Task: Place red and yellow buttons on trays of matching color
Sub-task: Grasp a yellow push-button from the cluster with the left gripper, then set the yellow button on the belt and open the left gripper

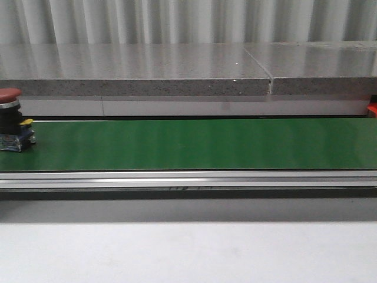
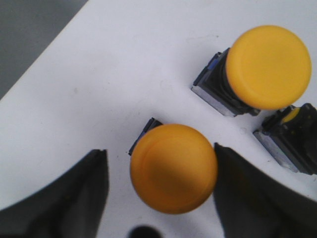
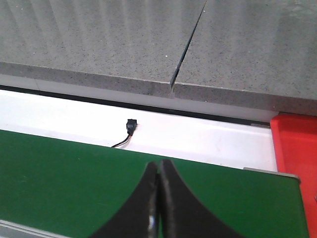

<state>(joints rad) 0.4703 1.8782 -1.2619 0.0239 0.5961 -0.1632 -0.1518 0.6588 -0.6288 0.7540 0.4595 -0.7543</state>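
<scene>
Your left gripper (image 2: 161, 191) straddles a yellow button (image 2: 173, 167) on the white surface (image 2: 124, 74), jaws apart (release or grasp, unclear). Right gripper (image 3: 158, 198) is closed, empty; a red button (image 1: 10, 118) rides the belt (image 1: 194, 144).

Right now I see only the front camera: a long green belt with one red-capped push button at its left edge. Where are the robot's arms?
Observer: The left gripper hangs open around a yellow dome-capped push button standing on a white surface.
Operator: And the other arm?
Observer: The right gripper is shut with nothing in it, above the green belt, with a red tray past the belt's end.
</scene>
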